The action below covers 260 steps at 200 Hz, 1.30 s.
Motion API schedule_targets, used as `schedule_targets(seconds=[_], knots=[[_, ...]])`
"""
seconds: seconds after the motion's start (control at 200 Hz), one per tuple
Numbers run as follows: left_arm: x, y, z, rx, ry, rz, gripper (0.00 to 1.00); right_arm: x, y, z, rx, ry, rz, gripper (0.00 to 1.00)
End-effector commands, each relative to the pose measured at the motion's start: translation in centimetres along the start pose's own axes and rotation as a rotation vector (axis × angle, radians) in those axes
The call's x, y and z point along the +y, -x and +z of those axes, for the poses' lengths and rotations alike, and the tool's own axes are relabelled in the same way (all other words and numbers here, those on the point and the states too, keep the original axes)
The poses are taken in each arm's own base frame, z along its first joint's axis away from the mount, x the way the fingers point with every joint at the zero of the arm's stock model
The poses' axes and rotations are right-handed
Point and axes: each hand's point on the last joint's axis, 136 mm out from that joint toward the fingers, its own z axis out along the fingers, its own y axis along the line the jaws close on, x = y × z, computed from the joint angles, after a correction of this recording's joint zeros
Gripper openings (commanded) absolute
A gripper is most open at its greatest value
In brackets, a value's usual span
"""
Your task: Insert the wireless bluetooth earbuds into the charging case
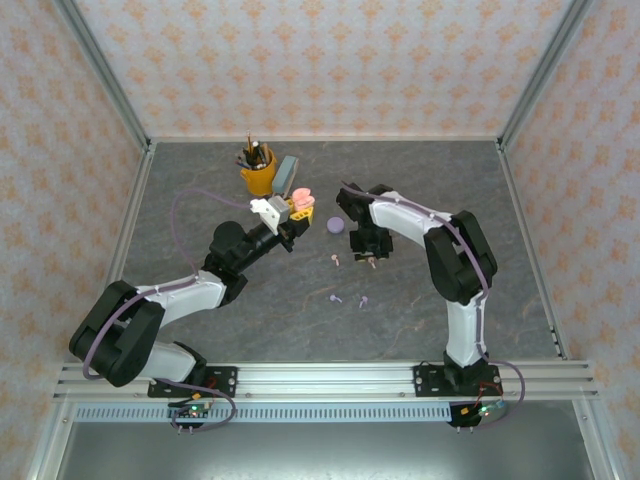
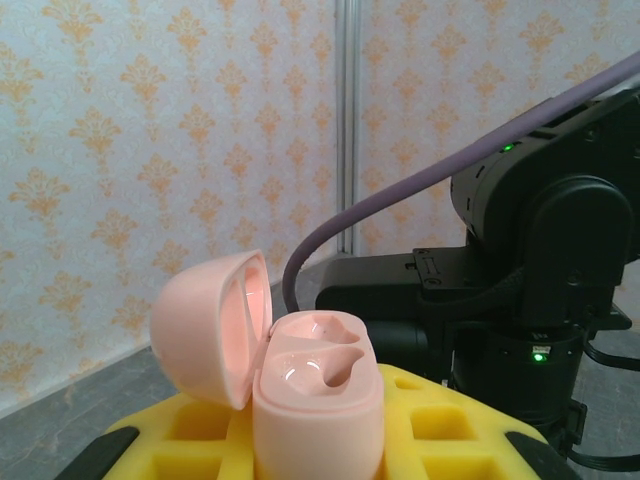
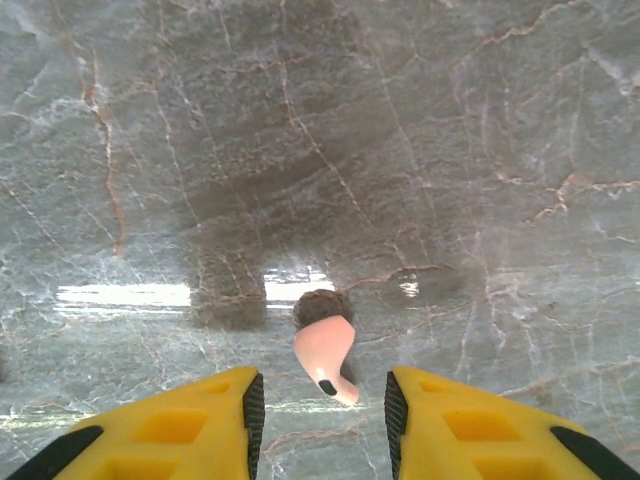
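Right wrist: our right fingers (image 3: 190, 425) straddle a pink earbud (image 3: 325, 355), parted; left fingers (image 2: 450, 425) clamp the case (image 2: 315, 400) open-lidded to receive it.

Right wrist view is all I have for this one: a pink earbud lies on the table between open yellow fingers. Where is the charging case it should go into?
Observer: The left end effector is shut on the pink charging case and holds it upright, to the left of where your arm is working.
Operator: Is the case ready to take an earbud?
Observer: It looks so. Its lid stands open, and both wells inside are empty.
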Motion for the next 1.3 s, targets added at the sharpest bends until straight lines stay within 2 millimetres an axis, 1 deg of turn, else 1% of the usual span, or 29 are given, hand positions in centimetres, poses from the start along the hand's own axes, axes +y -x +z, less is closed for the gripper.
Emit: schedule_targets(seconds=[0.0,0.12,0.37,0.571,0.856,1.121,1.296], knots=[[-0.2,2.2,0.2,-0.058,-0.021,0.013,0.00,-1.0,-0.3,-0.3,0.050,-0.048,-0.010,0.38],[-0.2,2.2,0.2,-0.061,-0.021,0.012,0.00,-0.8,0.1,0.1,0.060,-0.050,-0.013,0.38],[-0.2,2.2,0.2,-0.062,-0.019,0.013,0.00,-0.4,0.0,1.3,0.080,-0.044,-0.012,0.37],[-0.1,2.2,0.3,-0.062,-0.019,0.013,0.00,-0.2,0.2,1.8,0.085,-0.040,-0.011,0.34],[-0.1,2.2,0.4,-0.062,-0.018,0.012,0.00,-0.4,-0.1,2.4,0.097,-0.027,-0.004,0.31],[-0.1,2.1,0.5,-0.059,-0.020,0.009,0.00,-1.0,-0.5,3.3,0.109,-0.006,0.020,0.28],[-0.1,2.1,0.5,-0.058,-0.021,0.005,0.00,-1.0,-0.3,3.2,0.105,0.005,0.020,0.25]])
